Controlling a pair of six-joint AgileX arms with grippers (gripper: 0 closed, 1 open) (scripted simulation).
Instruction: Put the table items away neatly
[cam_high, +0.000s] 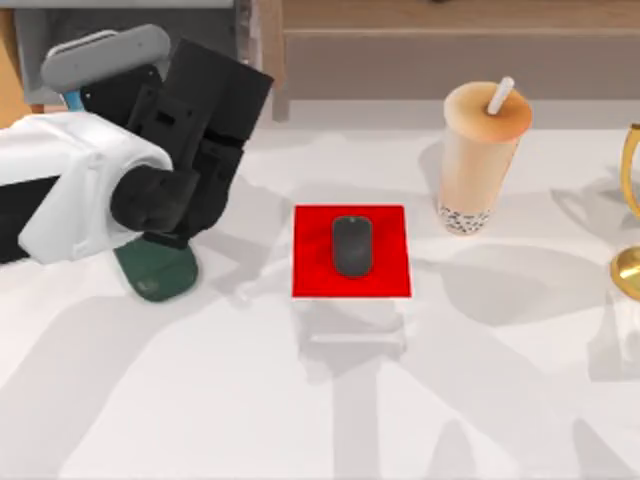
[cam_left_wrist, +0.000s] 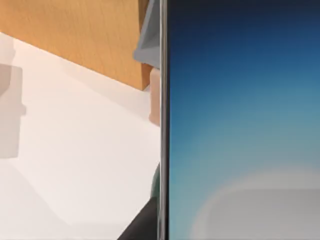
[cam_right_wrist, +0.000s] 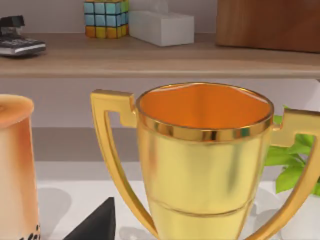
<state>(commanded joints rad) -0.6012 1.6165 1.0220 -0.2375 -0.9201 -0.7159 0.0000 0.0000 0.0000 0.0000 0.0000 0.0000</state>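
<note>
1 left gripper (cam_high: 165, 262) angled down over green stand (cam_high: 160, 275), grip state unclear, smartphone (cam_left_wrist: 242, 120) close before wrist camera

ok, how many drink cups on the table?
1. The milk-tea cup stands upright at the table's back right, right of the red pad. The gold trophy at the right edge isn't counted.

No readable text, label, brand, number or sign anywhere. Smartphone screen (cam_left_wrist: 240, 125), close before left wrist camera: plain blue-white glow, no characters. Milk-tea cup (cam_high: 478, 160): no print. Gold trophy (cam_right_wrist: 200, 165): no engraving.
</note>
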